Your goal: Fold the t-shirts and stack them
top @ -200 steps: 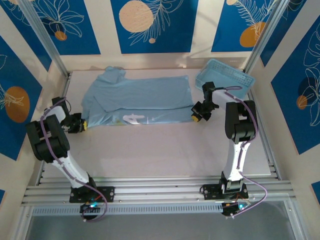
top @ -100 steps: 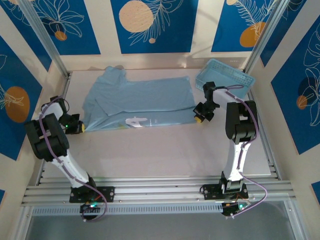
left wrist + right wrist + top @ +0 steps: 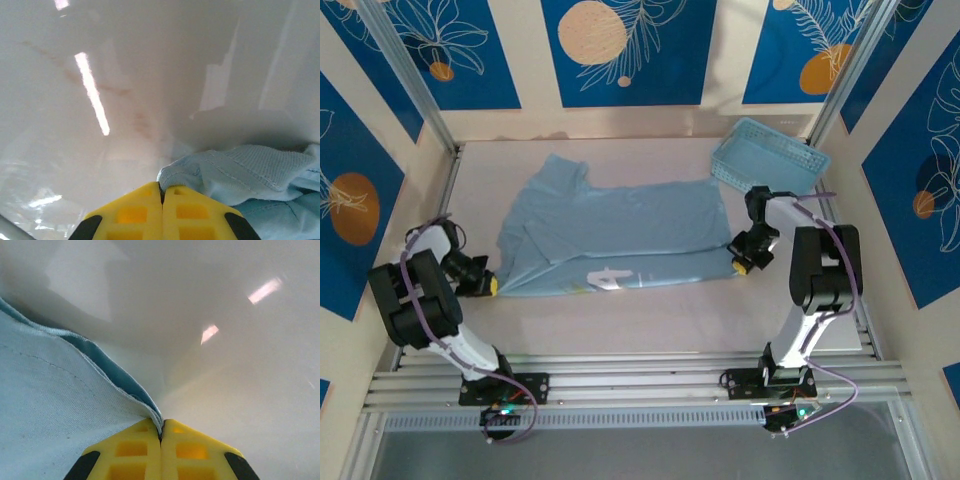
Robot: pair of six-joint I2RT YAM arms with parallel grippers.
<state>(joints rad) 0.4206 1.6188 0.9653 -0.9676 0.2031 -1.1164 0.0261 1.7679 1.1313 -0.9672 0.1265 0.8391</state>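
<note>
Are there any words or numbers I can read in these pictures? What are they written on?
White print on the light blue t-shirt: too small and blurred to read from the top camera. One part looks a bit like a "4", but I can't be sure.
Wall panels: just drawings of leaves and circles, no words.
No other words or numbers can be read.

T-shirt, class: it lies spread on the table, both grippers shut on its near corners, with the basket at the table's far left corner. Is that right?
Not quite. The top external view shows the basket at the far right corner of the table, not the left. The rest holds: the t-shirt lies spread, the left gripper and right gripper shut on its near corners.
</note>
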